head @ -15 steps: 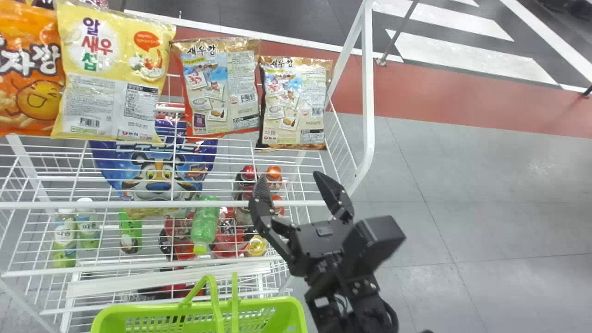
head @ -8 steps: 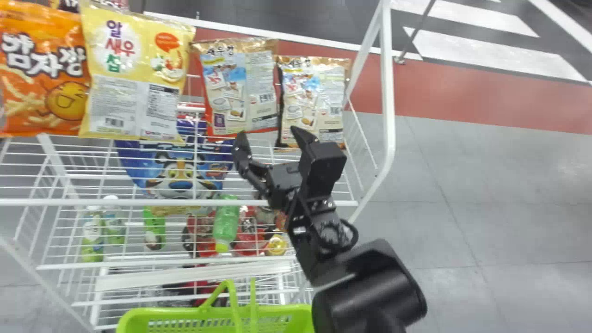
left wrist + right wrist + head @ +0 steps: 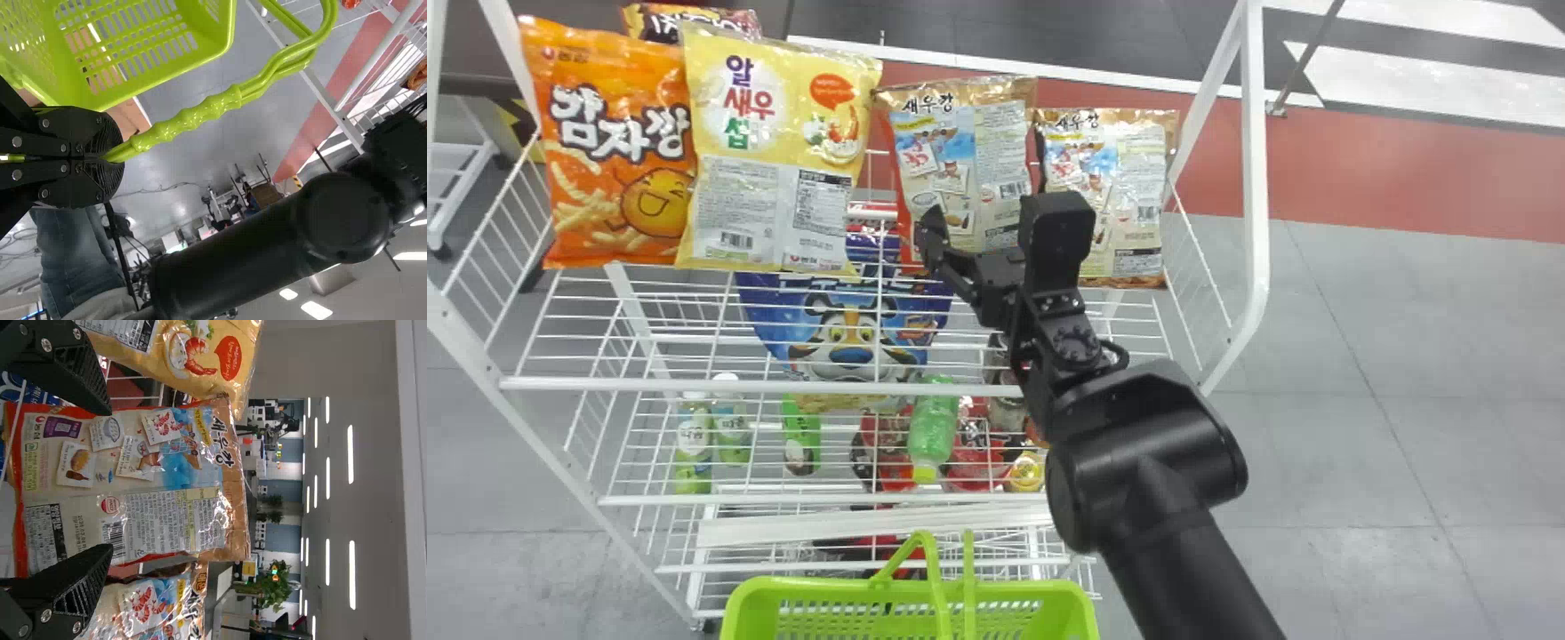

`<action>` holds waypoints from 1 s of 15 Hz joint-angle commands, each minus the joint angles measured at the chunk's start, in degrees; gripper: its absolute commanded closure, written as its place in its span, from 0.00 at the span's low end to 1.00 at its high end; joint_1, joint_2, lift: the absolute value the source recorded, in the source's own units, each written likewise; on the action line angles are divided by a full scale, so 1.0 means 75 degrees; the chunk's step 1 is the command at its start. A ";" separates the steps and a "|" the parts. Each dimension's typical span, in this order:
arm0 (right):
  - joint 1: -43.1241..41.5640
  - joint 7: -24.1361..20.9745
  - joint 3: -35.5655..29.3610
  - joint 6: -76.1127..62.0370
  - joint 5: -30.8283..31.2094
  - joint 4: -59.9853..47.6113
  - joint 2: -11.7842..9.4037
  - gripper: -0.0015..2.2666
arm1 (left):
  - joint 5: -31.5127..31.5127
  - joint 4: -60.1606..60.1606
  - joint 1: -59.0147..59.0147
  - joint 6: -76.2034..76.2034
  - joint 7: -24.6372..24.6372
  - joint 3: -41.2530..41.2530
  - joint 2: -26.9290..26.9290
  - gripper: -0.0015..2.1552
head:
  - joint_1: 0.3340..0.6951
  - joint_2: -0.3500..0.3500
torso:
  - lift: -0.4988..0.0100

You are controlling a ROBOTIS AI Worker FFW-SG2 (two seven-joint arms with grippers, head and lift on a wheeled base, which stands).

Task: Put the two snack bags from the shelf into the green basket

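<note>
Head view: the red-edged snack bag (image 3: 960, 133) is standing on the wire shelf (image 3: 694, 385). Left wrist view: the left end effector (image 3: 115, 159) is clamping the handle (image 3: 187, 120) of the green basket (image 3: 167, 70). Right wrist view: the right end effector (image 3: 111, 480) is facing the bag, fingers apart; the grasp is seemingly beginning, probably calling for advance, then closing.

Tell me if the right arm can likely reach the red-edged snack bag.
Probably yes: the right gripper is open in front of the red-edged snack bag, one finger toward each side, and nothing seems to stand between them.
</note>
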 commanded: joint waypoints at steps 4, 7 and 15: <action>-0.1091 0.0000 0.0011 -0.0435 0.0011 0.1504 0.0153 0.04 | 0.0108 0.0134 -0.0098 -0.0024 -0.0031 0.0077 0.0012 0.80 | 1.00 0.28 | 0.96; -0.1572 0.0000 -0.0001 -0.0646 0.0034 0.2324 0.0218 0.04 | 0.0190 0.0157 -0.0133 -0.0024 -0.0066 0.0123 0.0036 0.80 | 1.00 0.28 | 0.96; -0.2075 0.0293 0.0187 -0.0904 0.0023 0.3168 0.0218 0.72 | 0.0319 0.0181 -0.0133 -0.0094 -0.0090 0.0229 0.0059 0.80 | 1.00 0.29 | 0.96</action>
